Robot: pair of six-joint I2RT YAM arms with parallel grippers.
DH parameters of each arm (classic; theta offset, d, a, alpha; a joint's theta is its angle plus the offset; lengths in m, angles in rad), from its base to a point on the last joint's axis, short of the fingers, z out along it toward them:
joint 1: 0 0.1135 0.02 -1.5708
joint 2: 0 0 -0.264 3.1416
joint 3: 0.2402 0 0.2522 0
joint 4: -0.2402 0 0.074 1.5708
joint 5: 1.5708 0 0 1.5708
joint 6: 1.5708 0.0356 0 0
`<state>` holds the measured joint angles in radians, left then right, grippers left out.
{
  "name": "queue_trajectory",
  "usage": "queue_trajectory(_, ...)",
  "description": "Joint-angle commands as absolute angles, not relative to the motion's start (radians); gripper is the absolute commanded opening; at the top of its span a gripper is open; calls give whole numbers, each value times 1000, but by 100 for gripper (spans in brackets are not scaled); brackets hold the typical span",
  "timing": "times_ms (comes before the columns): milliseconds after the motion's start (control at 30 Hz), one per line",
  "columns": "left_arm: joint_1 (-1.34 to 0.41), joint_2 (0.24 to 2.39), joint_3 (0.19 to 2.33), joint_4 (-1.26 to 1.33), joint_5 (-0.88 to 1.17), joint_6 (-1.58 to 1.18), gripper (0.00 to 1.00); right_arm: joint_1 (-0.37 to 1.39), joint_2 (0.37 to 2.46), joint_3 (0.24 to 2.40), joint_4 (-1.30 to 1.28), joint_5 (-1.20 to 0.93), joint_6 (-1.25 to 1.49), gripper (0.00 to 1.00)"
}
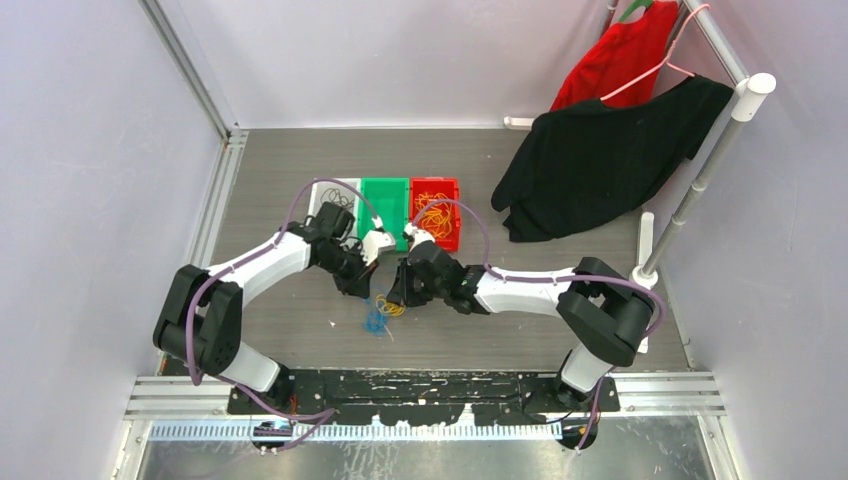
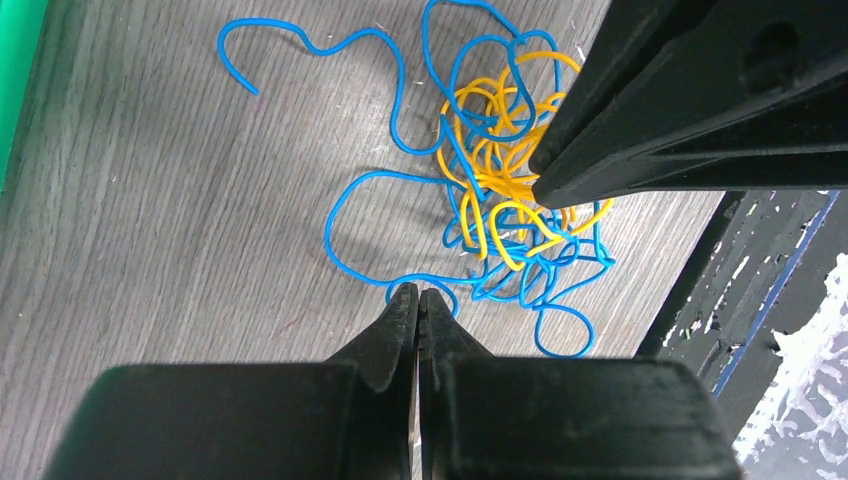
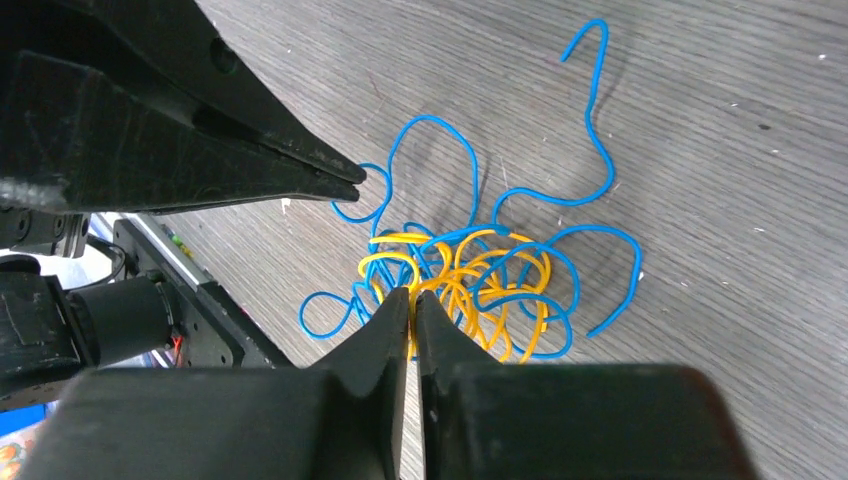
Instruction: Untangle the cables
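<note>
The cables (image 1: 381,312) lie in a small tangle on the grey table between the two arms. Thin blue strands (image 2: 385,180) loop around and through an orange-yellow bundle (image 2: 500,170). My left gripper (image 2: 418,290) is shut at the tangle's edge, with a blue loop caught at its tips. In the right wrist view its closed tips (image 3: 358,178) touch that blue loop. My right gripper (image 3: 411,293) is shut on an orange-yellow strand (image 3: 470,285) in the middle of the tangle. From the left wrist its tips (image 2: 540,182) press into the yellow bundle. No dark strand shows in the tangle.
Three small bins stand behind the arms: white (image 1: 333,197), green (image 1: 385,205) and red (image 1: 437,212), the red one holding orange strands. A black garment (image 1: 600,160) and a red one (image 1: 615,55) hang at the back right. The black base plate (image 2: 760,260) lies a little way from the tangle.
</note>
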<state>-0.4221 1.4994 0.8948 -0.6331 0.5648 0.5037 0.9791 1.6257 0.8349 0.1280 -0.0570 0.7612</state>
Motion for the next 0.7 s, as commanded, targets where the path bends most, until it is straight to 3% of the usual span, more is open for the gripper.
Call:
queue_trajectory(0, -417, 1496, 882, -585, 577, 492, 0, 983, 1600, 850, 171, -104, 736, 8)
queue_trajectory(67, -417, 1496, 874, -575, 577, 491, 0, 980, 1572, 848, 157, -98, 728, 1)
queue_trajectory(667, -400, 1370, 765, -528, 520, 440, 0, 928, 1235, 795, 174, -119, 702, 1)
